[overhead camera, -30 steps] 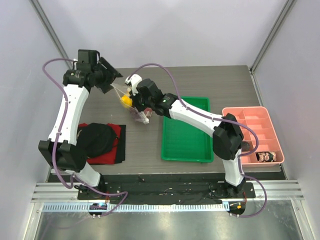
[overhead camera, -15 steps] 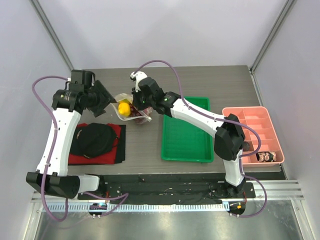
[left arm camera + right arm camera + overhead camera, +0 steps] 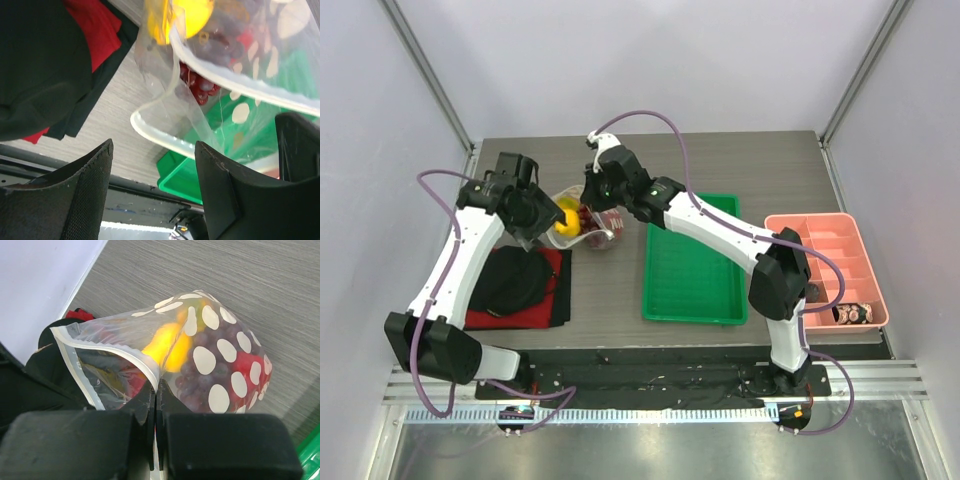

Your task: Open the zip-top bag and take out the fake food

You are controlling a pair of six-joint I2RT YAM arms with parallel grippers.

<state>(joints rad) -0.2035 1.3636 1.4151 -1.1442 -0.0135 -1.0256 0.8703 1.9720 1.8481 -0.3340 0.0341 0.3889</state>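
The zip-top bag [image 3: 220, 360], clear with white dots, hangs above the table with its mouth open; it also shows in the top view [image 3: 588, 222]. My right gripper [image 3: 157, 390] is shut on one side of its zip rim [image 3: 125, 352] and shows in the top view [image 3: 600, 203]. Inside lie the yellow piece [image 3: 167, 347], the grape cluster [image 3: 205, 380] and the red piece [image 3: 247, 365]. My left gripper [image 3: 154, 147] is open just left of the bag in the top view [image 3: 542, 228]. The bag's other zip rim [image 3: 165, 136] hangs by its fingertips, ungripped. The yellow piece [image 3: 187, 15] and grapes [image 3: 200, 87] show above.
A red cloth [image 3: 552, 262] with a black bundle [image 3: 512, 280] lies at the near left, under the left arm. A green tray [image 3: 693, 265] sits right of the bag. A pink compartment box [image 3: 825, 255] stands at the far right.
My left gripper has come down and toward the front from the back left to the bag's left side. My right gripper has shifted slightly back with the bag, whose mouth now gapes.
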